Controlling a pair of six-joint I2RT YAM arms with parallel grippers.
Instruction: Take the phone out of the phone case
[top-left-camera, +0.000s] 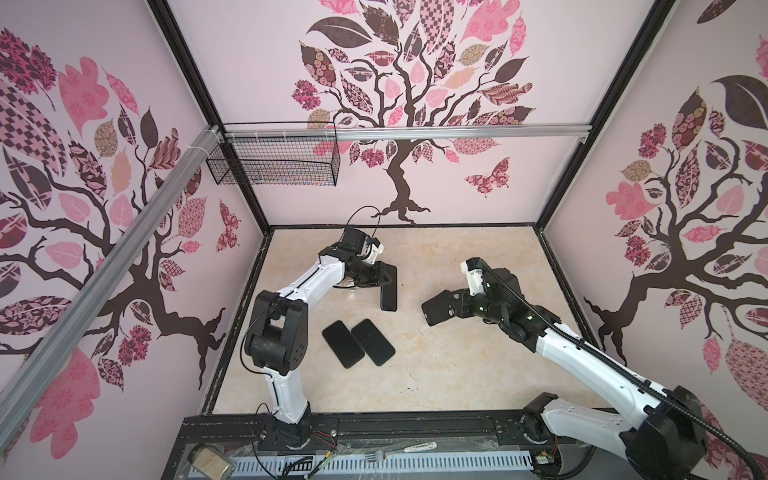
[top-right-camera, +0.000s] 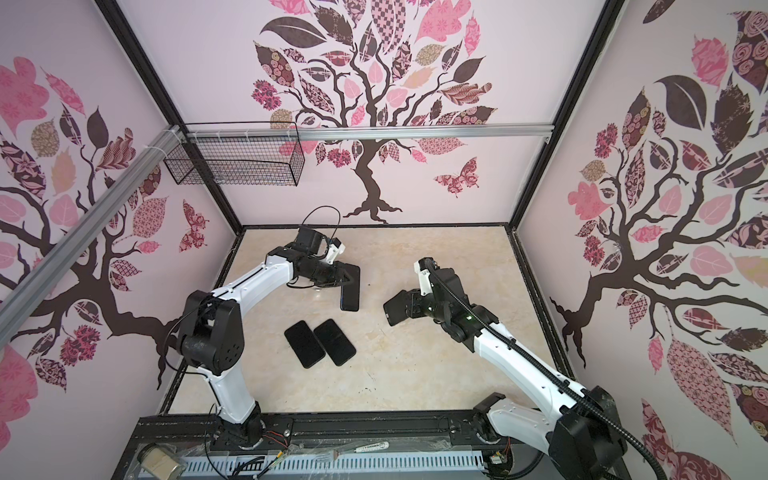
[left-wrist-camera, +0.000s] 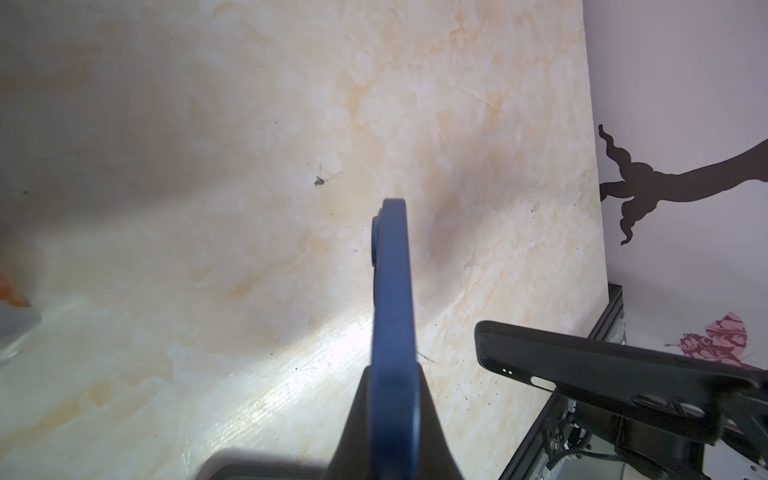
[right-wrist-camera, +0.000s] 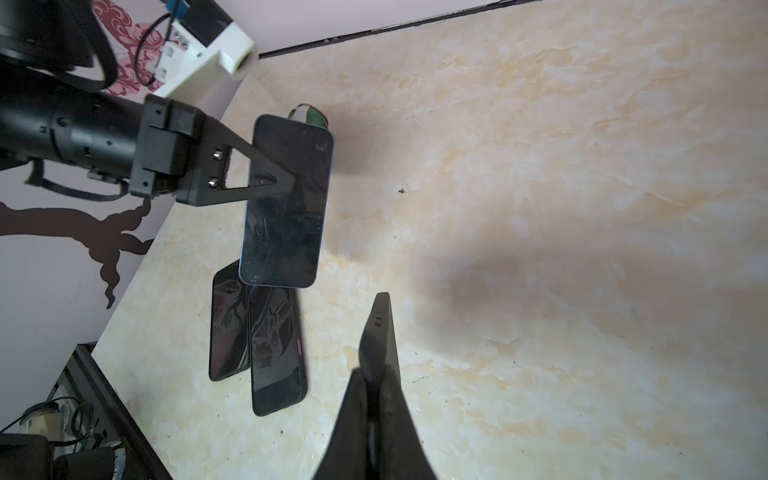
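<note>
The phone (right-wrist-camera: 282, 241) looks to be out already. It's pinched across its flat faces by the left jaws, about a third of the way along one long side, and held clear of the surface (top-left-camera: 457, 374), toward the back edge and left of the middle. With a blue body and a glass front, it's probably stiff, slick and the heavier of the two pieces. A grip on the flat faces near the middle seems the safe one, and a drop is to be avoided. The phone case (top-left-camera: 438, 309) is pinched at one end by the right jaws, a short way to the right of the phone and just right of the middle. It's matte black and likely soft and light, so some flex is to be expected there. Two more phones (top-left-camera: 343, 344) are lying flat, right up against each other, nearer the front left corner.
</note>
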